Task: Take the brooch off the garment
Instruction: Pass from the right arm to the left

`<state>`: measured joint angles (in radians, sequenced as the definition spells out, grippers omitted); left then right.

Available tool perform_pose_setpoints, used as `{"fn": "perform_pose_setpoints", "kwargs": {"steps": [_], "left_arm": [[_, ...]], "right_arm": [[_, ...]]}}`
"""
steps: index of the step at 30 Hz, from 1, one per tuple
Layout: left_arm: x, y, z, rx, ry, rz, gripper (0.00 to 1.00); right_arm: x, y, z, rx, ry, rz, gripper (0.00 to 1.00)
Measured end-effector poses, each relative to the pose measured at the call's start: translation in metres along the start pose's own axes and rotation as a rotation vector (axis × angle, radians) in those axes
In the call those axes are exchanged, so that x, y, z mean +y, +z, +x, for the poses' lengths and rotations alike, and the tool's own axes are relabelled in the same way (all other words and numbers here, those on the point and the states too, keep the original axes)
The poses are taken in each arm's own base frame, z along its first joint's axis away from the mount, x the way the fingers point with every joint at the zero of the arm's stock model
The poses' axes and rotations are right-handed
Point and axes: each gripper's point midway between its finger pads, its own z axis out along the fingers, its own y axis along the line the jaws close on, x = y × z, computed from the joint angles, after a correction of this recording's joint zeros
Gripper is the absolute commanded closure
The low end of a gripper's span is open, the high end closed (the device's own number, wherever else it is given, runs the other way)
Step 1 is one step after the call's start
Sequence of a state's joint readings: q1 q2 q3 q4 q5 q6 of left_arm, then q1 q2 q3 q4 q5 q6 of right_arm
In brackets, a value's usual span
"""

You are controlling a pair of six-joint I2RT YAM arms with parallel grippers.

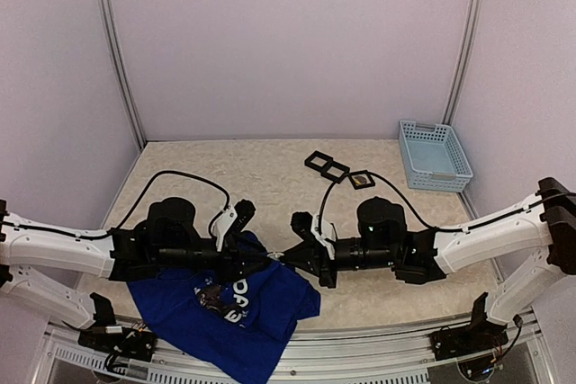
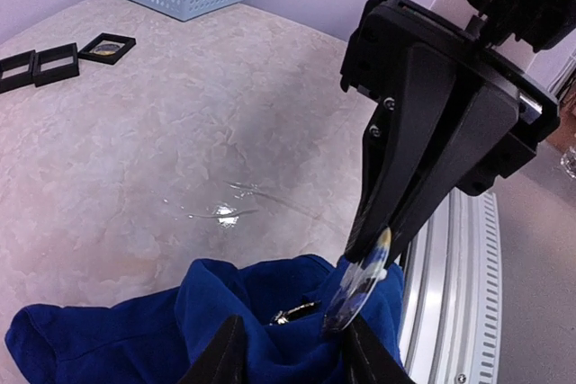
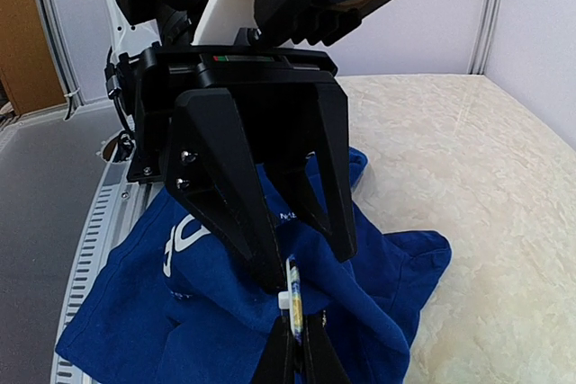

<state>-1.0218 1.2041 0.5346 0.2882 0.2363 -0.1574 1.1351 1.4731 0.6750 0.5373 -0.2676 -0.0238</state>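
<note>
The fingers of the right gripper are pinched shut on the brooch. It is a thin shiny disc, seen edge-on at the lower centre of both wrist views, and its lower edge meets a raised fold of the blue T-shirt. The left gripper has its fingers on either side of that fold. They stand visibly apart, and I cannot tell whether they have actually clamped the cloth.

That uncertainty is probably the main risk. If the pin is fastened through the fabric and the left side is not holding firmly, pulling the brooch would likely lift the whole shirt with it. The right grip is only on the disc's narrow rim, so a snagged pin could twist the brooch out of the fingers or tear the cloth.
</note>
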Motion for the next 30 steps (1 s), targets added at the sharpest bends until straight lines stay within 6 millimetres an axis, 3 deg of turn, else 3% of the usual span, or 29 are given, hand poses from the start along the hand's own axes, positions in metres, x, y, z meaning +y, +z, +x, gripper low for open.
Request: {"fn": "perform_pose_setpoints", "kwargs": {"steps": [12,21,24,27,30], "left_arm": [[-0.019,0.0,0.001,-0.001,0.041,0.086,1.0],[-0.024,-0.002,0.011,0.021,0.053,0.12,1.0],[-0.024,-0.002,0.011,0.021,0.052,0.12,1.0],[-0.024,-0.001,0.01,0.015,0.051,0.121,1.0],[-0.024,-0.001,0.008,0.007,0.044,0.119,1.0]], "right_arm": [[0.005,0.001,0.001,0.009,0.061,-0.095,1.0],[0.009,0.005,0.009,0.037,0.105,-0.16,1.0],[0.009,0.004,0.009,0.036,0.108,-0.165,0.87],[0.007,0.004,0.009,0.034,0.108,-0.159,0.64],[0.006,0.004,0.008,0.03,0.109,-0.156,0.55]]}}
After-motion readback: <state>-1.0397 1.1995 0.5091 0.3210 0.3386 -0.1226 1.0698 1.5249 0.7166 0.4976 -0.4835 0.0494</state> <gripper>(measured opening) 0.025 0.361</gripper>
